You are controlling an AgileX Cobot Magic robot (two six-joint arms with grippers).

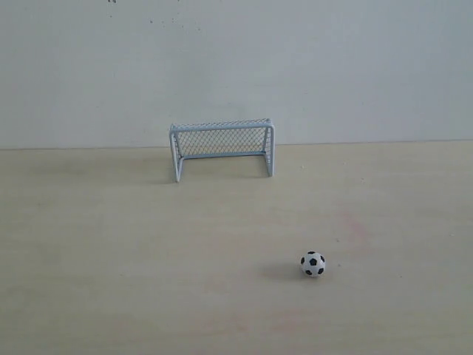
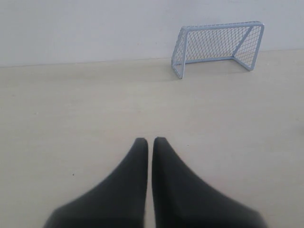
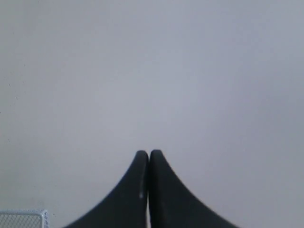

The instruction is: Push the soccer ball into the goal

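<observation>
**Both tools closed, ball lying short of the goal**

The left tool [image 2: 150, 139] has its two black fingers pressed together, with only a hairline slit between the tips and nothing pinched in it. It hangs over the bare, pale wooden table [image 2: 71, 118]. The goal [image 2: 216, 45] stands further ahead, well apart from the fingertips, and is seen at an angle so that its side netting shows.

The right tool [image 3: 148, 152] is likewise pressed together and holds nothing. Its camera takes in mostly the plain pale wall [image 3: 152, 71]. One corner of the goal's frame and mesh [image 3: 23, 219] just shows at the edge of the picture.

In the exterior view the soccer ball [image 1: 312, 264] rests on the table [image 1: 111, 237] in the near right part of the scene, with a faint shadow to its left. It lies outside the goal [image 1: 222, 140] and well apart from it, nearer the camera and to the right of the right post. The goal stands upright at the far side of the table, close to the wall [image 1: 236, 66] and a little left of the middle. Its open mouth faces the camera, and the mesh stretches behind the pale tubular frame.
</observation>
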